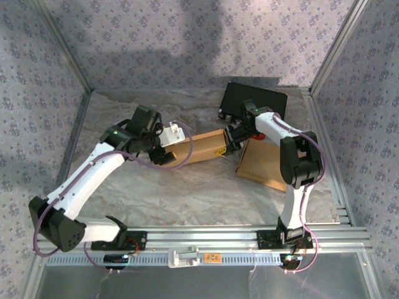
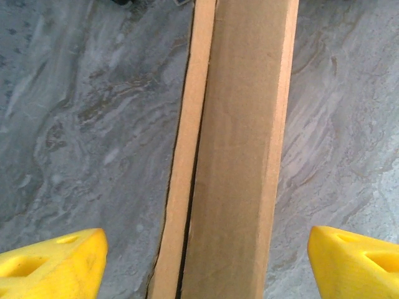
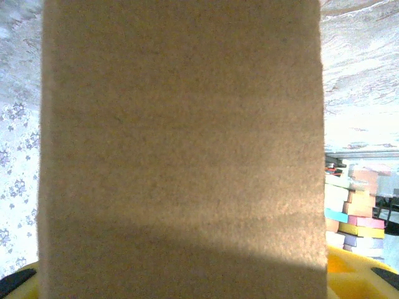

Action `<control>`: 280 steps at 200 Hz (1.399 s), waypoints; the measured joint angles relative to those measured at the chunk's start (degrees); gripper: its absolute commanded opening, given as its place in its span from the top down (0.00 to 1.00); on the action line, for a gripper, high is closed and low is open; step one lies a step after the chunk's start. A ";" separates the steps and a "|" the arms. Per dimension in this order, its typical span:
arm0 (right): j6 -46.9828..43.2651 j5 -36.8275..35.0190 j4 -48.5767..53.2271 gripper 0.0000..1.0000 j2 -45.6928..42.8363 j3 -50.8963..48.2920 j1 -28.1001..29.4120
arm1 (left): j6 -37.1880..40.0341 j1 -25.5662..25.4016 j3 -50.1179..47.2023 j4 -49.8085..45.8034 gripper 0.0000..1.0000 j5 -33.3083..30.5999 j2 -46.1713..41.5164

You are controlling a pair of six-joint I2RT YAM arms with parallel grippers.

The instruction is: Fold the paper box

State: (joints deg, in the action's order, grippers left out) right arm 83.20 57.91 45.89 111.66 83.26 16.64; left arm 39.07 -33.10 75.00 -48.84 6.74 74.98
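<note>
I am steadying the long brown cardboard box (image 1: 199,148), lying just front-left of the black rectangular tray (image 1: 254,99), with the right gripper (image 1: 235,137) clamping its tray-side end; the left gripper (image 2: 207,265) is straddling the far end, jaws wide and touching nothing, leaving the loose side flap (image 2: 182,156) free.

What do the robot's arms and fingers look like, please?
The left arm and right arm have white links, black joints and purple cables. The fingers are yellow wedges with recessed slots.
</note>
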 measured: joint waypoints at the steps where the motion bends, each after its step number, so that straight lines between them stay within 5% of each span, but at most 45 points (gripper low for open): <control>1: 0.00 0.00 0.00 0.60 0.00 0.00 0.00 | 0.02 0.00 0.11 -0.07 0.16 0.15 0.24; 61: 3.10 -0.02 -1.92 0.59 0.00 0.00 1.57 | 1.81 -2.99 0.04 0.07 0.17 -1.14 8.09; 117: 4.98 -0.87 -2.40 0.32 0.00 0.00 2.58 | 2.69 -3.54 -4.11 3.52 0.34 -3.34 8.00; 181: 2.25 -5.84 0.66 0.17 -0.48 1.64 -0.13 | 2.51 -1.70 -2.36 3.87 0.43 -0.44 11.13; 211: -1.11 -12.79 1.70 0.19 -6.40 2.51 -4.85 | 2.43 -1.01 -0.83 3.56 0.43 1.07 12.57; 242: -7.91 -19.67 1.77 0.40 -15.72 3.76 -8.44 | 2.45 -0.26 -0.39 3.43 0.43 2.08 13.00; 280: -33.97 -29.68 1.97 0.45 -21.18 8.09 -4.63 | 2.47 0.46 -0.35 3.13 0.43 3.15 13.00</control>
State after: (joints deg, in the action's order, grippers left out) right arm 49.23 28.23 47.86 90.48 91.35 12.01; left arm 41.54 -32.64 74.65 -45.71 9.89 87.99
